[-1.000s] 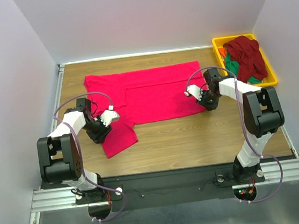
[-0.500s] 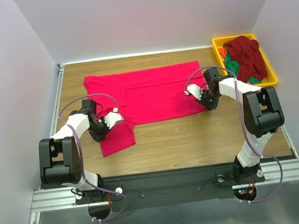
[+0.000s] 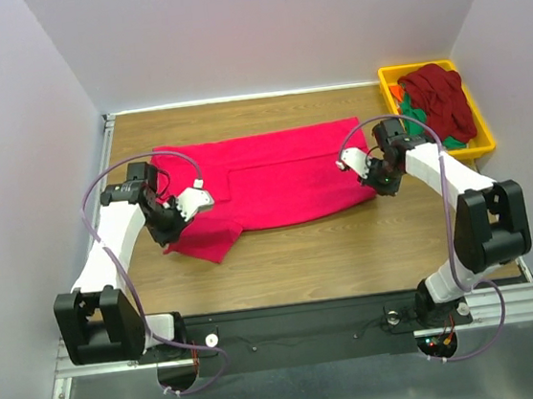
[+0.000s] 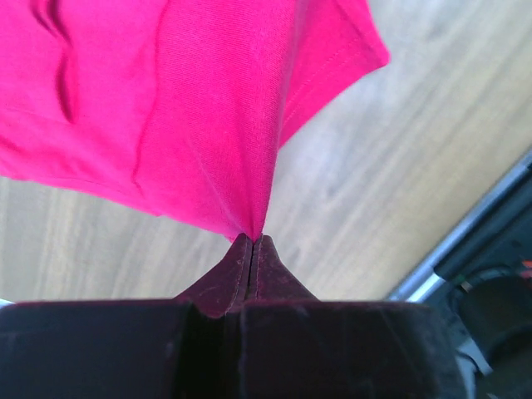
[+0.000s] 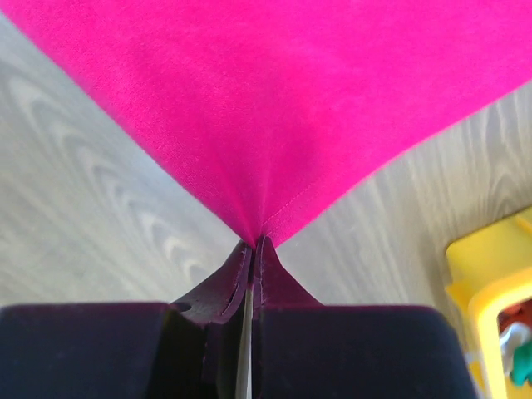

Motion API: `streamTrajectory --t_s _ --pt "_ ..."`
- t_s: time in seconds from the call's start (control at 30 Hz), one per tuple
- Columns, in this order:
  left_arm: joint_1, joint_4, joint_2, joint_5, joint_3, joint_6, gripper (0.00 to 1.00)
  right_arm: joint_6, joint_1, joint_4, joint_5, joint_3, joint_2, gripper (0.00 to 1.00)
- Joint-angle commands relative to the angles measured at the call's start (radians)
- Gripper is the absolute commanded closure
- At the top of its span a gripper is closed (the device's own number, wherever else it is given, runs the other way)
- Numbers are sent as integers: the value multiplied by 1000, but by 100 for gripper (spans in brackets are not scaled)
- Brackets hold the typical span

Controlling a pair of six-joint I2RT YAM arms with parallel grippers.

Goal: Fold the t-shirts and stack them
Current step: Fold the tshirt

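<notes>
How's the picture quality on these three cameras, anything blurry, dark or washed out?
Top view: sharp, evenly lit, soft shadows on the table. Left wrist view: the fingers are dark and soft, the pink shirt strongly saturated. Right wrist view: hem stitching crisp, yellow tray at the edge blurred.

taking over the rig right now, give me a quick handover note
Left gripper: shut on the left end of the pink shirt, cloth pinched up.
Right gripper: shut on the pink shirt's right end.
The pink shirt lies lengthwise across the table, and its fold is not finished.
Maroon shirt and green shirt are heaped in the yellow tray.
Done: nothing stacked.
Left: finish folding the pink shirt, then fold and stack the ones in the tray.
</notes>
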State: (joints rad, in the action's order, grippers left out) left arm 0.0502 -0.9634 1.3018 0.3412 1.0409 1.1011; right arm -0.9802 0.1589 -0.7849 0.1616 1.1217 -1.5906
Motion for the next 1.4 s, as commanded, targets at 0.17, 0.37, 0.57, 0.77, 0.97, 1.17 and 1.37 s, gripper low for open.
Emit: streamTrajectory --t_s 0.17,0.37,0.57,0.77,0.97,1.17,1.37 --pt "-4 -158 -180 13 -25 20 100 -15 1 -157 -1 -36 145 99" --pt "-42 -153 -34 85 157 -27 100 -31 -71 -163 29 102 29 99" --pt "-42 -127 171 102 366 -52 100 -41 -73 -178 55 286 -150 99" --pt "-42 -98 350 90 517 -69 100 -57 -73 -188 39 444 -282 99" --pt "-73 -98 534 85 676 -73 100 -71 -75 -189 15 564 -423 99" --pt "-85 -104 643 71 800 -75 100 -66 -79 -192 10 677 -515 99" --pt "-87 -127 761 73 949 -95 100 -68 -85 -198 1 762 -595 99"
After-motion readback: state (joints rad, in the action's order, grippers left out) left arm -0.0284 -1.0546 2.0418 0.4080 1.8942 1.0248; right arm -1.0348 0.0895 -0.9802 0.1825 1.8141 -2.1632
